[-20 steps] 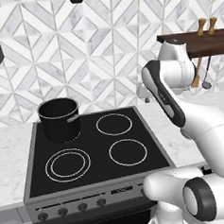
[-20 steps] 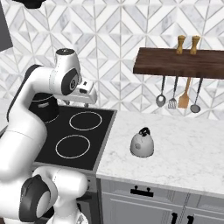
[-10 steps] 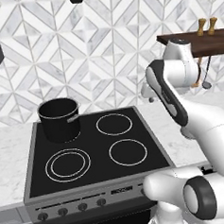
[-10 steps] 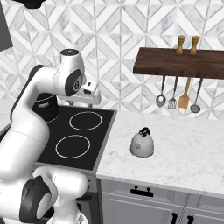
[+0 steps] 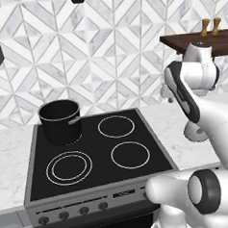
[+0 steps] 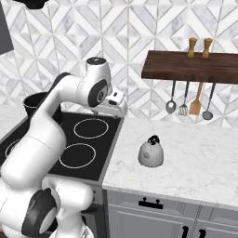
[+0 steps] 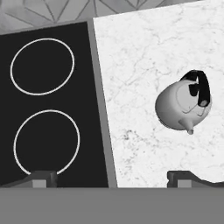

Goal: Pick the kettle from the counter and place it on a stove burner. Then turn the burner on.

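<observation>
While the arm hung raised over the seam between cooktop [image 6: 56,153] and tabletop [image 6: 195,158], the gripper [image 7: 109,177] was open, its two tips spread wide apart with nothing between them. The kettle [image 6: 151,152] stood upright on the white marble tabletop, right of the cooktop edge and well apart from the gripper; in the hand view [image 7: 183,105] its dark handle arched over the pale body. Black pot [image 5: 60,120] sat on the rear left of the cooktop. Two single-ring burners [image 7: 42,65] lay just beside the tabletop edge, neither glowing.

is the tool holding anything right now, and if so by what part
Nothing is held. The tool is open and empty above the counter; the kettle sits apart on it.
</observation>
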